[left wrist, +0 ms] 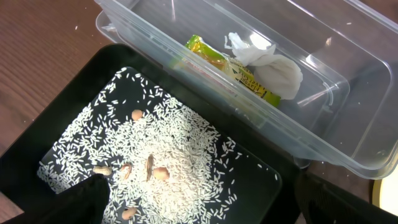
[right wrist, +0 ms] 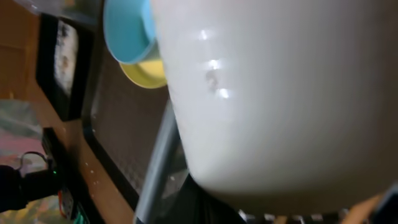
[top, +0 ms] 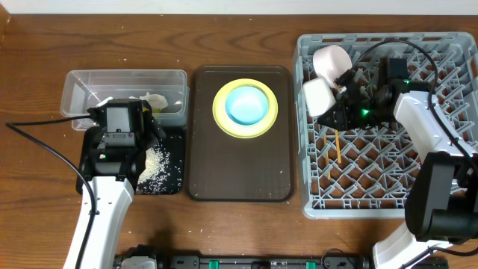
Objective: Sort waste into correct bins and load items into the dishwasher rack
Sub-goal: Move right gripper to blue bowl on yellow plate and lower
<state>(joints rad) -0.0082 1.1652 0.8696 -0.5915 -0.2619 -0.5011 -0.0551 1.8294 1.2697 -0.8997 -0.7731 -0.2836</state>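
Left gripper (left wrist: 199,210) hangs wide open and empty over the black tray (top: 175,142), where rice (left wrist: 168,168) is spread with a few brown bits mixed in. Just behind it, the clear tub (top: 75,82) holds the wrapper (left wrist: 233,68), lying along the tub's length, with the tissue (left wrist: 273,68) touching it. The serving tray (top: 202,164) in the middle carries the blue bowl (top: 246,104) on the yellow plate (top: 222,112). In the rack (top: 373,202), the right gripper (top: 342,96) looks pinched shut on the white cup (top: 318,96) by the left wall, with the pinkish bowl (top: 332,58) just beside it. The chopsticks (top: 337,146) point front-to-back
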